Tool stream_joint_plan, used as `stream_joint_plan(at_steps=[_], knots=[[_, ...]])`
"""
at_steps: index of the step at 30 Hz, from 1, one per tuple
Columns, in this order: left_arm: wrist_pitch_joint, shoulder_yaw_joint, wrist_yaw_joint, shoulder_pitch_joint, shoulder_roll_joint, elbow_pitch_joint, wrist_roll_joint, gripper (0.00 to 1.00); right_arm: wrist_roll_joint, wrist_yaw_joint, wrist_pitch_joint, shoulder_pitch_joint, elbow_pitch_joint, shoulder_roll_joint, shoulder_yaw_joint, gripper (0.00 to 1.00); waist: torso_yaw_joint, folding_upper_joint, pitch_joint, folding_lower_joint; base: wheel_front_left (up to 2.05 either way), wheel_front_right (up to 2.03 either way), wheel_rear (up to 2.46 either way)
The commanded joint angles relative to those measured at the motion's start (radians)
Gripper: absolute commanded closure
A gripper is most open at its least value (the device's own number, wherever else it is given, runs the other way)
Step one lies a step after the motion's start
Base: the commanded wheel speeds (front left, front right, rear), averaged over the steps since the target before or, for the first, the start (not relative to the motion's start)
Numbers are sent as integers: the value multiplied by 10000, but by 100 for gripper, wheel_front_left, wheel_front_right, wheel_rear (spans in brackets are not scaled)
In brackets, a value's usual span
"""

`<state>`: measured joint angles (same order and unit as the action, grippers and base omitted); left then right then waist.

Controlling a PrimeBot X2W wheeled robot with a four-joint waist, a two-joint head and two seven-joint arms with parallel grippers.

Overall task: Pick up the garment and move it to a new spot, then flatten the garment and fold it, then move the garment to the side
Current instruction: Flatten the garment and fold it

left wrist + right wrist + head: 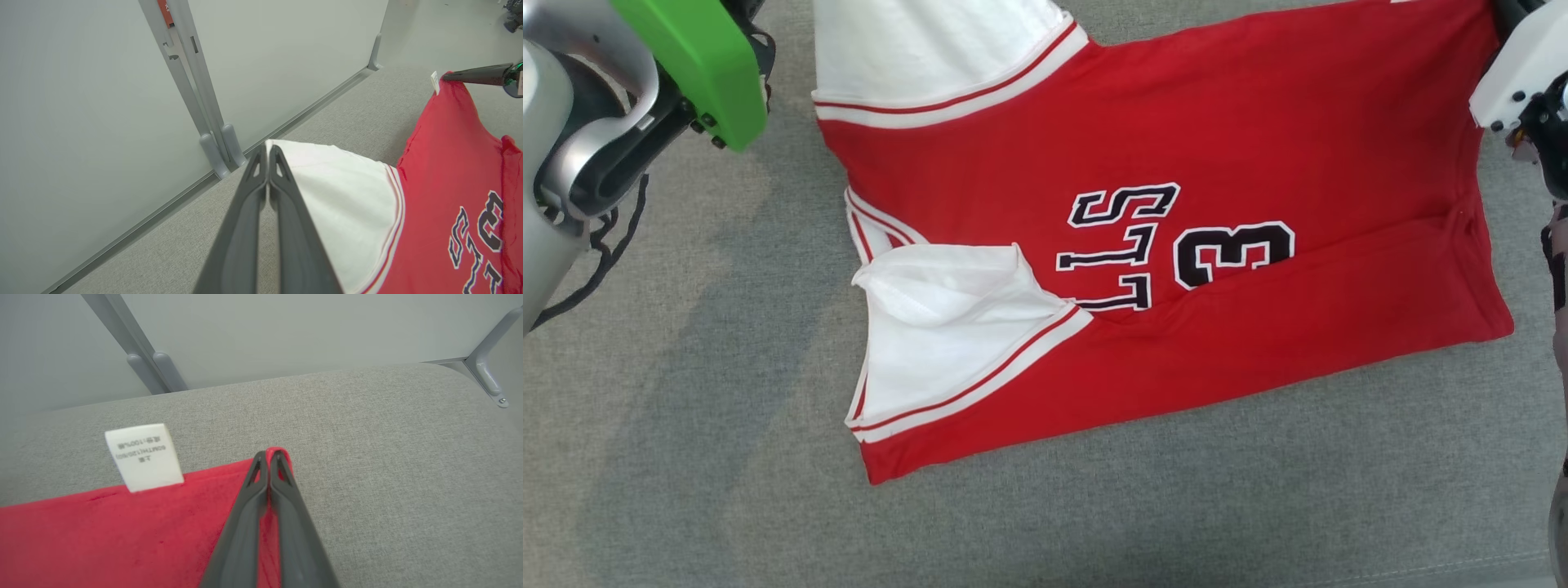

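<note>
Where the garment spreads between them, left claw pinches its sleeve — right claw its hem.

The grey top is bare on my left and along the near edge, so there is lots of room to pass there. The shirt covers the middle. Past the far edge a pale wall blocks the way. A grey post stands close by my left gripper, which pinches the white sleeve. A grey bracket sticks out off to one side of my right gripper, which pinches the red corner.
</note>
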<state>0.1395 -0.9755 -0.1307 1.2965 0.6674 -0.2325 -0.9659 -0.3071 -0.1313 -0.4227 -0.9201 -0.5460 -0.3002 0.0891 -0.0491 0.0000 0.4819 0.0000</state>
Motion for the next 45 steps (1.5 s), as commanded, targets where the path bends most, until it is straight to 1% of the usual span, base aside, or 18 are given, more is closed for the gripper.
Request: stream_joint_plan(at_steps=[1,4,7,13,19,24,26,30,34,37,42,45], knots=[[-117,16,11,-386,135,63,-147,100,-193,12,95,291,90,-12,54,100,60,0,-99,0,0,0,0],[-376,-25,109,-1002,386,393,-337,100,-528,12,184,757,308,-129,131,100,151,0,-241,0,0,0,0],[-657,-25,300,-1701,638,818,-530,100,-906,12,232,1232,552,-176,179,100,245,0,-353,0,0,0,0],[-1328,-23,804,-3104,1122,1901,-844,100,-1333,12,319,2248,1176,-428,361,100,483,0,-615,0,0,0,0],[-1786,-123,1253,-4361,1585,3157,-1204,100,-1693,12,270,3332,1960,-592,512,100,618,0,-779,0,0,0,0],[-2046,-388,1575,-5258,1898,3962,-1210,100,-1836,12,127,4252,2564,-713,835,100,720,0,-778,0,0,0,0],[-2069,-540,1705,-5506,2049,4159,-982,100,-1788,12,52,4629,2830,-754,961,100,752,0,-773,0,0,0,0],[-2141,-869,2028,-6004,2050,4421,-764,100,-1711,12,-84,5325,3349,-687,1164,100,812,0,-807,0,0,0,0],[-2037,-1158,2186,-6374,1932,4455,-831,100,-1588,12,-245,5714,3523,-515,1263,100,794,0,-845,0,0,0,0],[-1962,-1334,2212,-6495,1857,4390,-688,100,-1479,12,-258,5819,3475,-512,1373,100,823,0,-865,0,0,0,0],[-1813,-1445,2220,-6556,1843,4278,-791,100,-1428,12,-394,5940,3415,-451,1477,100,863,0,-929,0,0,0,0],[-1713,-1527,2210,-6643,1694,4099,-938,100,-1576,12,-567,6089,3389,-473,1354,100,879,0,-989,0,0,0,0]])
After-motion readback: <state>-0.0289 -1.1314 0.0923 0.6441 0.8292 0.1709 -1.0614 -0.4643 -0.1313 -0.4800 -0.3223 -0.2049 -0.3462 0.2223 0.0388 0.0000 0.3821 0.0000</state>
